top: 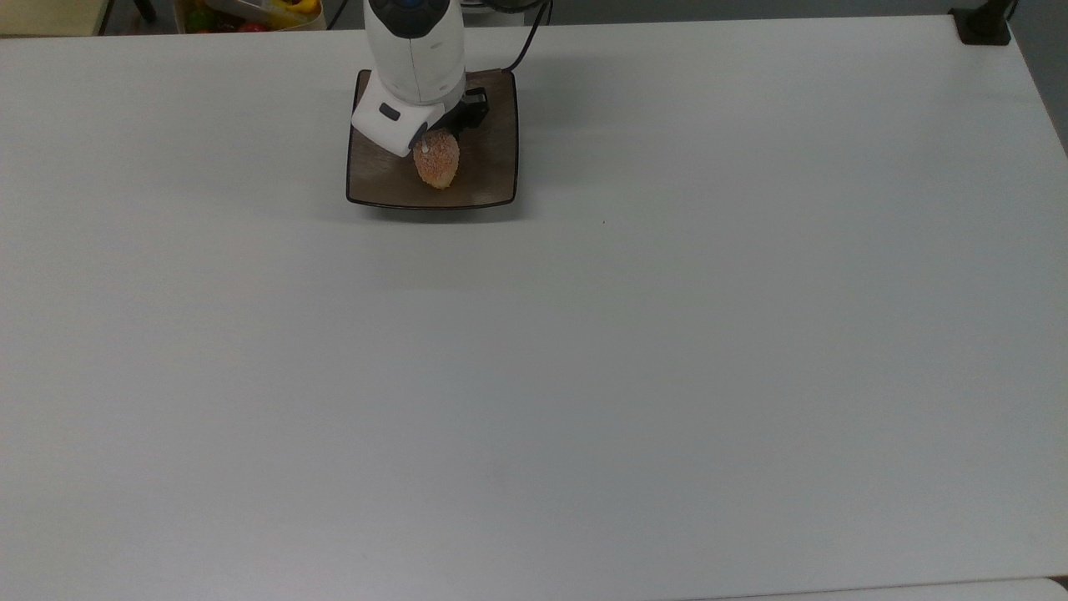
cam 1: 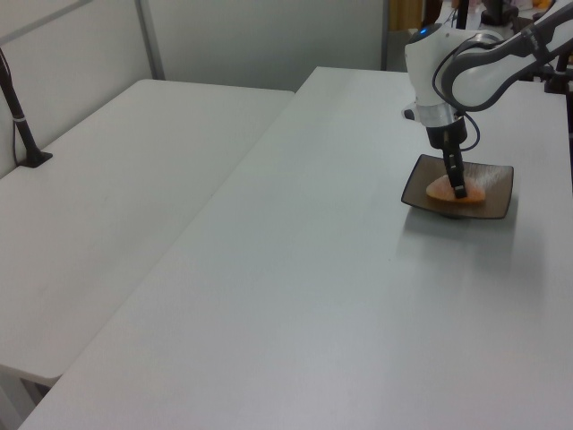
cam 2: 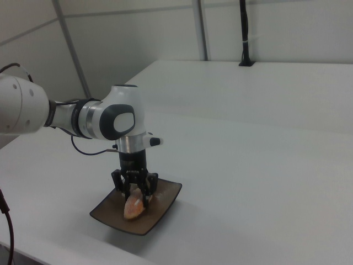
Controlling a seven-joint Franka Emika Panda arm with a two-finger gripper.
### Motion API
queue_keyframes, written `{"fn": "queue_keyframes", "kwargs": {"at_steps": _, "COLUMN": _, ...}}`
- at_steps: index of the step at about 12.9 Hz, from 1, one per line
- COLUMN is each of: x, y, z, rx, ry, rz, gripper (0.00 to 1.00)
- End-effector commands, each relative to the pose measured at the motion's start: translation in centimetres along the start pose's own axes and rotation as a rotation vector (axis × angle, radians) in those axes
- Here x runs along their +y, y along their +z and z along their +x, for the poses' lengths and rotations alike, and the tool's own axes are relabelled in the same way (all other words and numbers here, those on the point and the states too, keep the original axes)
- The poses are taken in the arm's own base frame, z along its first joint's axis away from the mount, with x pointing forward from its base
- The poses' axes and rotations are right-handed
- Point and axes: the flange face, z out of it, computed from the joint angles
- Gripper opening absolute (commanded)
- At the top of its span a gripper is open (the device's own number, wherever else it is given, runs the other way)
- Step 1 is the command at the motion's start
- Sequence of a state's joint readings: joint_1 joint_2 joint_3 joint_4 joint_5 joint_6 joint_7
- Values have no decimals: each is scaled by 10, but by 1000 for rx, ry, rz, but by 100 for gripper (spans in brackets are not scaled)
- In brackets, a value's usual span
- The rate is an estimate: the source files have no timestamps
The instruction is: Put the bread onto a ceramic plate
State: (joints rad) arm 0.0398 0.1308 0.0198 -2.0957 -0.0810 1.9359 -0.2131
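Observation:
The square brown ceramic plate (top: 488, 179) lies near the far edge of the white table (top: 584, 334). The orange-pink speckled bread (top: 437, 164) rests low on the plate, lying flat on its base. My gripper (top: 434, 148) is straight above it and opening to release the bread. In the left view the dark fingers (cam 1: 457, 177) reach down onto the bread (cam 1: 444, 190) over the plate (cam 1: 498, 184). The right view has the gripper (cam 2: 135, 197) letting go of the bread (cam 2: 134, 207) on the plate (cam 2: 160, 212).
A box of colourful items (top: 250, 12) sits beyond the table's far edge in the top view. A black post (top: 984, 21) stands at the far right corner. A second white table (cam 1: 107, 179) adjoins in the left view.

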Motion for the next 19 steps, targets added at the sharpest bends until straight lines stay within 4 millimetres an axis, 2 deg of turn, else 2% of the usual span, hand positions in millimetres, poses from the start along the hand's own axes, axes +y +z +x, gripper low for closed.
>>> {"fn": "queue_keyframes", "kwargs": {"at_steps": 1, "x": -3, "y": -23, "z": -10, "rx": 45, "ry": 1, "rz": -26, "gripper": 100}}
{"fn": "queue_keyframes", "kwargs": {"at_steps": 2, "x": -7, "y": -31, "z": -10, "rx": 53, "ry": 25, "rz": -29, "gripper": 100}}
{"fn": "queue_keyframes", "kwargs": {"at_steps": 4, "x": -13, "y": -60, "z": -13, "rx": 42, "ry": 61, "rz": -31, "gripper": 100}}
{"fn": "queue_keyframes", "kwargs": {"at_steps": 9, "x": -20, "y": -147, "z": -33, "rx": 92, "ry": 69, "rz": -30, "gripper": 100}}
{"fn": "queue_keyframes", "kwargs": {"at_steps": 11, "x": -21, "y": -194, "z": -50, "rx": 78, "ry": 75, "rz": -22, "gripper": 100}}
{"fn": "queue_keyframes", "kwargs": {"at_steps": 14, "x": -28, "y": -240, "z": -71, "rx": 119, "ry": 75, "rz": -9, "gripper": 100}}
{"fn": "queue_keyframes", "kwargs": {"at_steps": 15, "x": -30, "y": -260, "z": -83, "rx": 145, "ry": 76, "rz": 15, "gripper": 100}}
{"fn": "queue_keyframes", "kwargs": {"at_steps": 19, "x": -26, "y": -285, "z": -98, "rx": 203, "ry": 86, "rz": 13, "gripper": 100}}
